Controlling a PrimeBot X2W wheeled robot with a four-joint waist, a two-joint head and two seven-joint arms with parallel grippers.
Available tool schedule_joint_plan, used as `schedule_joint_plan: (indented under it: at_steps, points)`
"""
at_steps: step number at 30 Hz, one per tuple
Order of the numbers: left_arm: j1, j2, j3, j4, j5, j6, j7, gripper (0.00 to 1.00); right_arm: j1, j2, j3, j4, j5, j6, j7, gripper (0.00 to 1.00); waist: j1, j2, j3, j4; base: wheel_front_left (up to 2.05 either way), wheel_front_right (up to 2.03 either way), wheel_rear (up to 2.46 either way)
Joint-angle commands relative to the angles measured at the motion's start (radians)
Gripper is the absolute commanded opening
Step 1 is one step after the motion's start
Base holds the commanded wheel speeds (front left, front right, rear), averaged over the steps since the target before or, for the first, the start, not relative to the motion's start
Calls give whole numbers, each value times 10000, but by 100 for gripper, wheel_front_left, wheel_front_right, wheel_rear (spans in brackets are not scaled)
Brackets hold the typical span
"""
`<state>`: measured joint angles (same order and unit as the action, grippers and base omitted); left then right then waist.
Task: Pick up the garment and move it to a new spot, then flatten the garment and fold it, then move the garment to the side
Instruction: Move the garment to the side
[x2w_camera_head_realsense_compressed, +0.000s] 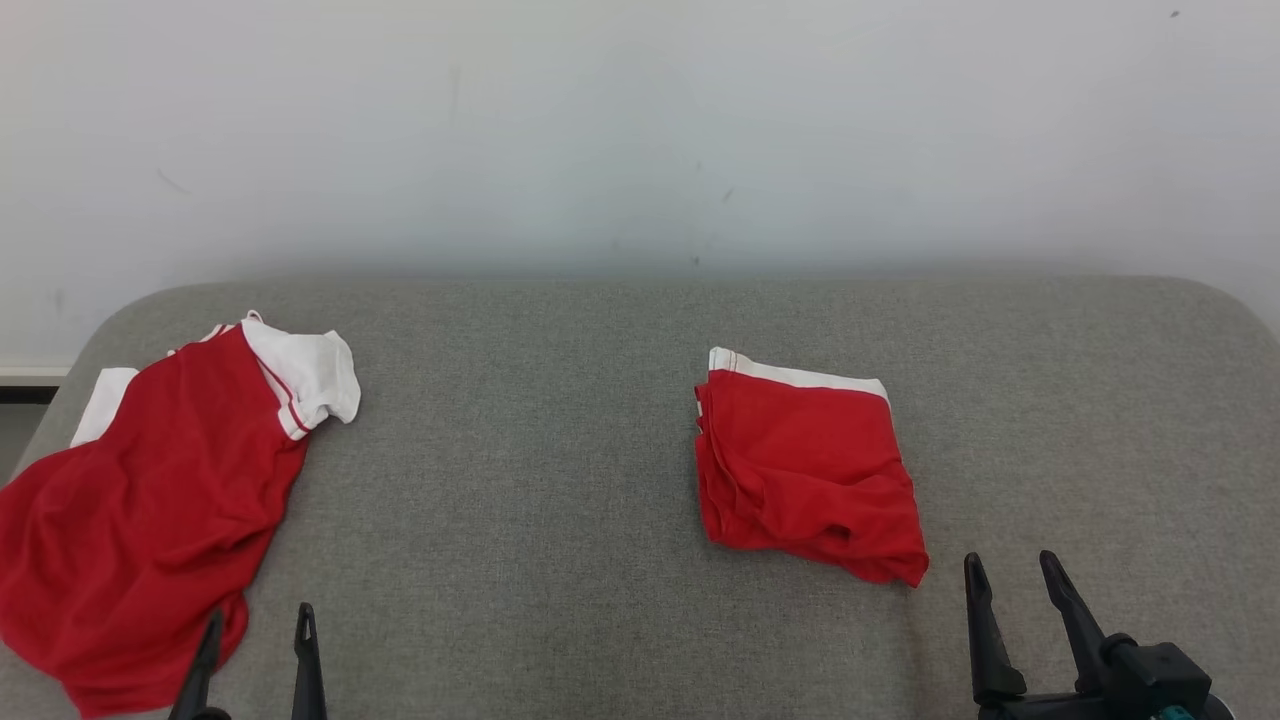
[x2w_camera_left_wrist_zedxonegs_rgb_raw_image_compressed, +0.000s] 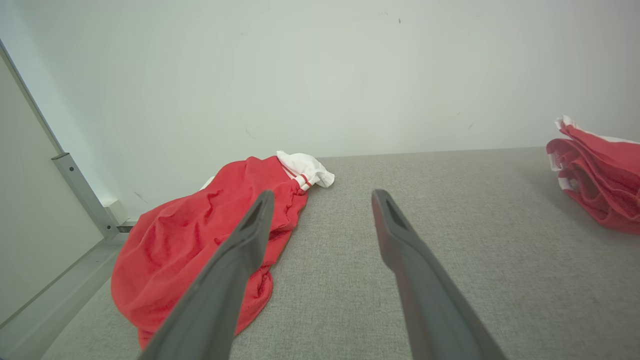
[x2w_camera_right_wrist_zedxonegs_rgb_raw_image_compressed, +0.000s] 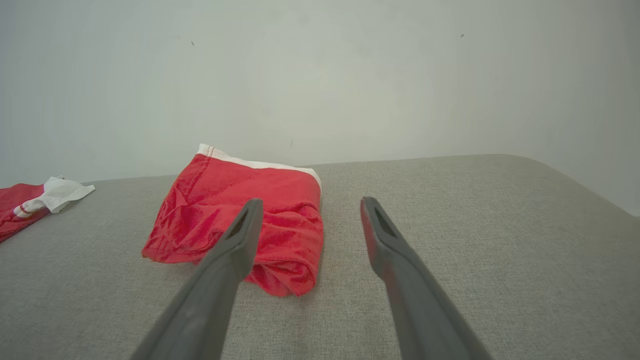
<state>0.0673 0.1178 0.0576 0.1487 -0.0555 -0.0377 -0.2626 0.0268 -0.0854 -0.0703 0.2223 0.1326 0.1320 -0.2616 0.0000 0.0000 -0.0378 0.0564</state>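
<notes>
A red garment with white sleeves (x2w_camera_head_realsense_compressed: 150, 500) lies rumpled at the left end of the grey table (x2w_camera_head_realsense_compressed: 520, 480); the left wrist view has it (x2w_camera_left_wrist_zedxonegs_rgb_raw_image_compressed: 200, 250) beneath and beyond the left finger. My left gripper (x2w_camera_head_realsense_compressed: 258, 625) hovers open at its near right hem, nothing between the fingers. A folded red garment with a white band (x2w_camera_head_realsense_compressed: 805, 465) rests right of centre, also seen in the right wrist view (x2w_camera_right_wrist_zedxonegs_rgb_raw_image_compressed: 240, 215). My right gripper (x2w_camera_head_realsense_compressed: 1010, 570) stands open just right of its near corner, empty.
A pale wall (x2w_camera_head_realsense_compressed: 640, 130) rises right behind the table's far edge. Rounded table corners sit at far left and far right. A grey frame post (x2w_camera_left_wrist_zedxonegs_rgb_raw_image_compressed: 82, 192) stands left of the table. Bare grey cloth spreads between the two garments.
</notes>
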Motion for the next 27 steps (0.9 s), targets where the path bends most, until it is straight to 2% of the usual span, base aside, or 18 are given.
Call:
schedule_joint_plan:
  at_steps: [1, 13, 21, 27]
  points:
    - [122, 45, -26, -24, -79, 23, -32, 100, 18, -10, -16, 33, -33, -22, -47, 100, 0, 0, -2, 6, 0, 0, 0]
    - [152, 77, -90, -49, -197, 119, -32, 100, -331, -135, 79, 384, 116, -22, -47, 100, 0, 0, -9, 24, 0, 0, 0]
    - [-179, 33, -382, -52, -128, 99, 1, 100, -2340, -674, 345, 1530, -36, -22, 572, 100, 0, 0, 222, 246, 0, 0, 0]
    - [-644, -65, -753, 104, -156, -60, -6, 100, -4211, -1228, 516, 3144, -32, -22, 1127, 100, 0, 0, 711, 779, 0, 0, 0]
